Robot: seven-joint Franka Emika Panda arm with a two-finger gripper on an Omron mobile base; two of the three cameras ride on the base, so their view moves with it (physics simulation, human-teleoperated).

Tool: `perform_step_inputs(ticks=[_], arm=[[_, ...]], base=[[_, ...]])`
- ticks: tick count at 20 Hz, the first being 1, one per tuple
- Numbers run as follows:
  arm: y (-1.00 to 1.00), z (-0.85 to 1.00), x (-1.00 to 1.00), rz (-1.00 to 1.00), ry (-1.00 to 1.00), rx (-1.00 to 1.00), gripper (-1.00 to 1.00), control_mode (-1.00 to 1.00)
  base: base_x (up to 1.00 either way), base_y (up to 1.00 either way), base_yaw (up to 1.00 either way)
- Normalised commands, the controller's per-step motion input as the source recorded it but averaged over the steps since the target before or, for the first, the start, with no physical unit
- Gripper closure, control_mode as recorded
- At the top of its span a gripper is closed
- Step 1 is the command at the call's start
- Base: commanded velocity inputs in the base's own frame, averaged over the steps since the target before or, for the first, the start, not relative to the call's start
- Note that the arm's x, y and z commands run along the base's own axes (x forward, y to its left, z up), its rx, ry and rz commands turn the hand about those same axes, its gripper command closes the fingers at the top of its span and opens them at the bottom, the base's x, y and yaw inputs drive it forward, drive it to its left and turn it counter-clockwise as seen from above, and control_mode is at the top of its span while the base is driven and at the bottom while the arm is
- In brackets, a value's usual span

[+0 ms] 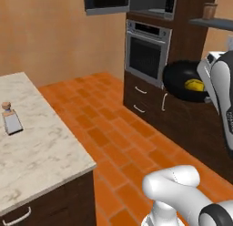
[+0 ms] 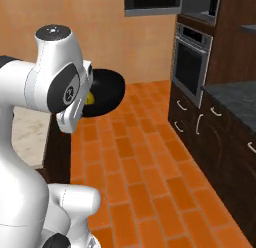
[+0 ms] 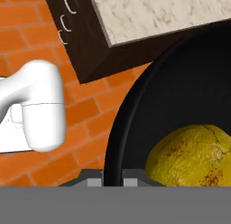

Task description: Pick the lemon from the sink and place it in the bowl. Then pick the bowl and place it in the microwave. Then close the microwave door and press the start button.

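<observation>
One bowl (image 1: 179,79) is in view, with one lemon (image 1: 194,85) in it. There is one oven (image 1: 146,52), one microwave (image 1: 152,4) above it, and one bottle (image 1: 11,119) on the one island counter (image 1: 41,152). One cup (image 1: 209,11) stands on a shelf (image 1: 214,23).

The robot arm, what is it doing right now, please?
The arm carries the black bowl in the air above the brick floor, with the lemon lying inside it. The gripper is shut on the bowl's rim. The microwave is up at the top, above the oven, and the bowl is not in it yet.
</observation>
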Motion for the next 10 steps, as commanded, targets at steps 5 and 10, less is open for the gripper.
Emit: perform_step_inputs(ticks=[5,10], arm=[[0.00,0.00,0.00,0.00,0.00,0.00,1.00,1.00],[0.00,0.00,0.00,0.00,0.00,0.00,1.00,1.00]], base=[[0.93,-0.04,0.45],[0.72,-0.37,0.38]])
